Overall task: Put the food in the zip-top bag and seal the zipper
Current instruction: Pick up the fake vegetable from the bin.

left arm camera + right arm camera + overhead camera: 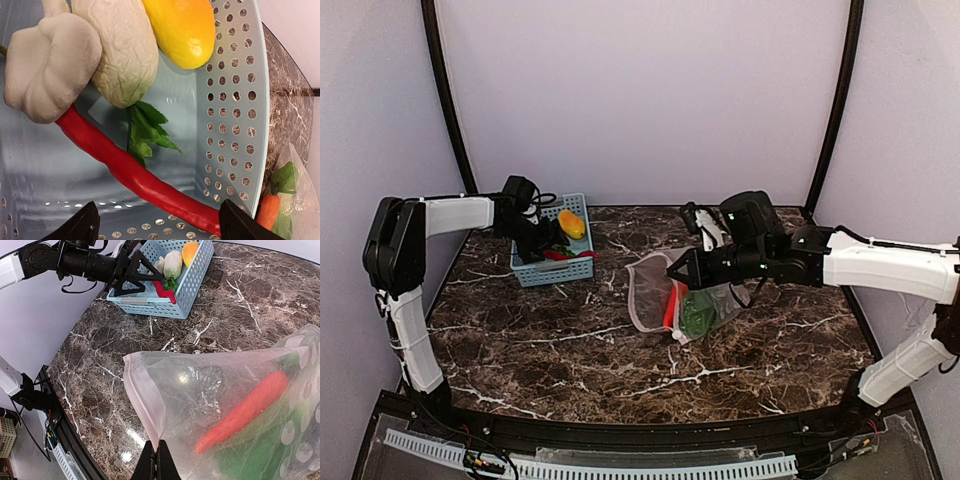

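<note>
The food is split between two places: a carrot point(245, 407) and a green leafy piece already lie inside the zip-top bag point(650, 290) near the table's point(520, 350) middle, slightly toward three o'clock, while a long red pepper point(130, 170), a white garlic-like piece point(50, 70), a pale wrinkled vegetable point(120, 50) and a yellow one point(182, 30) sit in the blue basket point(555, 272) at about ten o'clock. The left gripper point(160, 222) hangs over the basket with its jaws spread wide, one on each side of the pepper's thin end, touching nothing. To pick well, I judge it should move along the pepper toward ten o'clock in the wrist view, to a thicker part, and close across its width, clear of the basket wall. The right gripper point(156, 460) is pressed together on the bag's edge by the pinkish zipper point(137, 400), lifting the mouth; holding that height would give the pepper a clear way in.
</note>
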You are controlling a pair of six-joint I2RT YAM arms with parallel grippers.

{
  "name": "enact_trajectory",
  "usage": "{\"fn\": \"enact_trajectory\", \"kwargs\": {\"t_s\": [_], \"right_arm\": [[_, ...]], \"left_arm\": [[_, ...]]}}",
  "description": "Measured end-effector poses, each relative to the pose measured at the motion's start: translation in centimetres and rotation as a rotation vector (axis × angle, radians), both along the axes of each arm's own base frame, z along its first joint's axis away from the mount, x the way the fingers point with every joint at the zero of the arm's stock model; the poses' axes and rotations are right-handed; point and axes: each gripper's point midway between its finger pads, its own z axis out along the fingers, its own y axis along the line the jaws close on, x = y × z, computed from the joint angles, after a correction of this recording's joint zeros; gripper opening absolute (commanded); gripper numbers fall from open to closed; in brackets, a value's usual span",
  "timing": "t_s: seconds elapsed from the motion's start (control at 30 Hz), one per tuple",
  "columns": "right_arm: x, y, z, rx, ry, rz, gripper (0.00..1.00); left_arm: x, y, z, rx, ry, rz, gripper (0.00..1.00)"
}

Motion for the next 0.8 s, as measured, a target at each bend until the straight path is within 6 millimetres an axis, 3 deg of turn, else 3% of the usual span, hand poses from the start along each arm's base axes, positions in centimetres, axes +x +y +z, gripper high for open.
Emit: {"fn": "enact_trajectory", "kwargs": {"t_s": [0.33, 0.63, 0.8], "right_arm": [[0.0, -0.2, -0.1, -0.001, -0.003, -0.006, 0.00], [0.0, -0.1, -0.1, 0.000, -0.002, -0.005, 0.00], [0.0, -0.1, -0.1, 0.000, 0.000, -0.003, 0.00]], "left_arm": [[1.0, -0.1, -0.7, -0.057, -0.007, 0.099, 0.77], [1.1, 0.0, -4.8, -0.032, 0.059, 0.110, 0.73], [2.0, -0.1, -4.6, -0.014, 0.039, 0.090, 0.54]]}}
